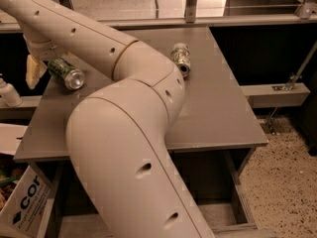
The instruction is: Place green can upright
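The green can lies on its side at the far left of the grey table, its silver end facing me. My gripper hangs over the can's far end at the table's left edge. One pale fingertip shows just left of the can, a small gap apart from it. The other finger is hidden behind my arm. The gripper looks open and holds nothing.
A paler white-and-green can lies on its side at the table's far middle. My big arm crosses the table's left half. A white bottle stands left of the table and a cardboard box sits on the floor below.
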Available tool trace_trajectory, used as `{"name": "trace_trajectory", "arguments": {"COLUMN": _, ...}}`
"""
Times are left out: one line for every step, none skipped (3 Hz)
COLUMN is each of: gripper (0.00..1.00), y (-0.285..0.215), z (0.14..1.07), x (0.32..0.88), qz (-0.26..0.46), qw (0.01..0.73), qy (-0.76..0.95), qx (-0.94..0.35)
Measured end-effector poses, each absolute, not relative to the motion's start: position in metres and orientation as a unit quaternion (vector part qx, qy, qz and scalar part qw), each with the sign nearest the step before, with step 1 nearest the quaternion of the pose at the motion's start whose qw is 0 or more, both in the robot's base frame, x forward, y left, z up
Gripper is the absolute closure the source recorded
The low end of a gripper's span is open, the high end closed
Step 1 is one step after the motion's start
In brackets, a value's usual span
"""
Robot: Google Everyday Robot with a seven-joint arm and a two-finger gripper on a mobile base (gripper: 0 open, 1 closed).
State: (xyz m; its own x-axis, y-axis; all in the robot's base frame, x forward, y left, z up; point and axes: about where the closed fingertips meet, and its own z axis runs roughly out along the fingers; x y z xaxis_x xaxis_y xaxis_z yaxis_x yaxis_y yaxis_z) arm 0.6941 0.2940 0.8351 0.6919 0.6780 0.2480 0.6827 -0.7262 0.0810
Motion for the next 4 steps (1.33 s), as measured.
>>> {"name": "trace_trajectory", "arguments": {"gripper": 0.17, "y": 0.300, "z": 0.833, "x": 0.694, "qz": -0.135, "qw": -0.001, "qy": -0.374, "qx": -0.918}}
{"name": "trace_trajectory", "arguments": {"gripper": 0.42, "y": 0.305, "z": 0.838, "x": 0.691, "qz": -0.140, "qw": -0.005, "qy": -0.378, "qx": -0.915}}
{"name": "trace_trajectory", "arguments": {"gripper": 0.65, "y": 0.311, "z": 0.840, "x": 0.689, "qz": -0.143, "qw": -0.008, "qy": -0.378, "qx": -0.915}}
{"name": "trace_trajectory", "arguments": {"gripper": 0.88, "y": 0.311, "z": 0.844, "x": 0.690, "qz": -0.152, "qw": -0.004, "qy": -0.366, "qx": -0.918}}
